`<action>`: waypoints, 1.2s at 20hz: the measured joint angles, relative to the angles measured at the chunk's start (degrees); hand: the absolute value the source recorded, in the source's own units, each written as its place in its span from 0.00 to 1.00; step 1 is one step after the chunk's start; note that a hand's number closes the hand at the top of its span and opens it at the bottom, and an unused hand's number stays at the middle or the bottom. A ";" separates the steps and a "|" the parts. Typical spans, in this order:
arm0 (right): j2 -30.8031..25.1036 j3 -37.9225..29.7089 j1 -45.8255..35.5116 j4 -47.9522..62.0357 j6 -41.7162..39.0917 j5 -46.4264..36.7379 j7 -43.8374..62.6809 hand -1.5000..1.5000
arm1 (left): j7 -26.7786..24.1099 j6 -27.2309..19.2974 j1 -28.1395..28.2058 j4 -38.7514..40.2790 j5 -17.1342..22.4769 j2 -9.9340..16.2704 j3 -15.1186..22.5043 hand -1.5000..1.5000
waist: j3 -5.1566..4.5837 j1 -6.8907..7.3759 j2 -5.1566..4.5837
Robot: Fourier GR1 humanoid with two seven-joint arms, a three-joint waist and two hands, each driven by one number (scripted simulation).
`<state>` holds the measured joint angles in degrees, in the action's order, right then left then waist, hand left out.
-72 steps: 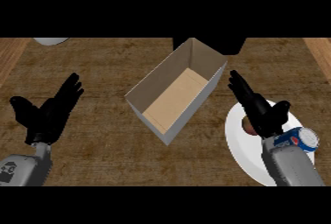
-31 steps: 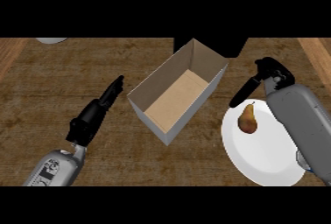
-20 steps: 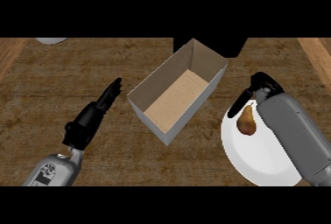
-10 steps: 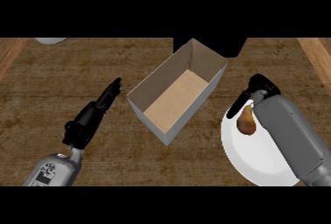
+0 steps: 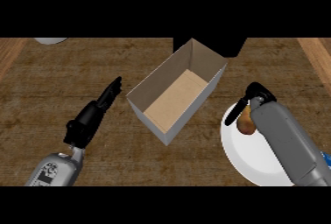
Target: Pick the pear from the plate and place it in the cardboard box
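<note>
Since half a second ago my right hand has sunk a little lower over the pear, and my forearm now hides more of the fruit and of the white plate. I judge the grasp to be closing but not yet made: the black fingers curl down at the pear's upper end, and whether they touch it I cannot tell. The pear lies on the plate's upper left part, long axis roughly up the view, narrow end toward the fingers. The cardboard box stands open just left of the plate. My left hand rests edge-on, fingers straight, left of the box.
</note>
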<state>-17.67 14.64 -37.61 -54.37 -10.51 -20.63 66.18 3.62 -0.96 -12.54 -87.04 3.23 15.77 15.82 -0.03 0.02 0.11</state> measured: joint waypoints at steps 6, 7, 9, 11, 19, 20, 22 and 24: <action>0.56 -0.92 1.59 1.94 0.05 -0.74 -1.24 0.00 | 0.52 0.68 -0.69 0.37 -0.56 -0.87 -0.79 0.50 | 0.01 -0.05 -0.04; 0.64 -1.01 2.03 2.12 0.06 -0.95 -1.53 0.00 | 0.62 0.84 -0.39 -0.08 -0.57 -0.86 -0.99 0.50 | 0.01 0.00 -0.04; 1.54 -1.11 1.60 3.11 0.20 -1.50 -1.40 0.00 | 1.07 1.30 -0.75 0.08 -0.60 -0.82 -1.54 0.50 | 0.00 0.07 -0.06; 2.35 -1.09 1.57 4.09 0.20 -2.18 -1.43 0.00 | 1.12 1.64 -0.49 -0.30 -0.81 -0.93 -1.67 0.50 | -0.02 0.14 -0.04; 1.55 -0.78 4.12 3.01 -0.65 -3.67 -2.35 1.00 | 0.15 2.31 0.21 0.25 -1.81 -1.86 -2.22 0.50 | -0.17 0.04 0.26; 1.66 -0.88 4.44 2.63 -0.37 -4.10 -2.29 1.00 | 0.39 2.46 0.39 -0.34 -1.93 -1.70 -2.36 0.50 | -0.30 0.05 0.36; 2.02 -0.93 4.62 2.55 -0.07 -4.86 -2.29 1.00 | 0.15 2.46 0.48 -0.21 -2.31 -2.00 -2.44 0.50 | -0.55 0.03 0.51; 1.55 -0.94 4.76 2.65 -0.55 -5.15 -3.32 1.00 | -0.48 3.16 1.48 -0.51 -2.18 -1.84 -2.50 0.50 | -0.67 0.19 0.63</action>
<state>-16.13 13.70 -32.84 -51.72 -11.06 -25.78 62.86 3.13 2.20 -11.07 -87.54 1.05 13.93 13.32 -0.70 0.21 0.74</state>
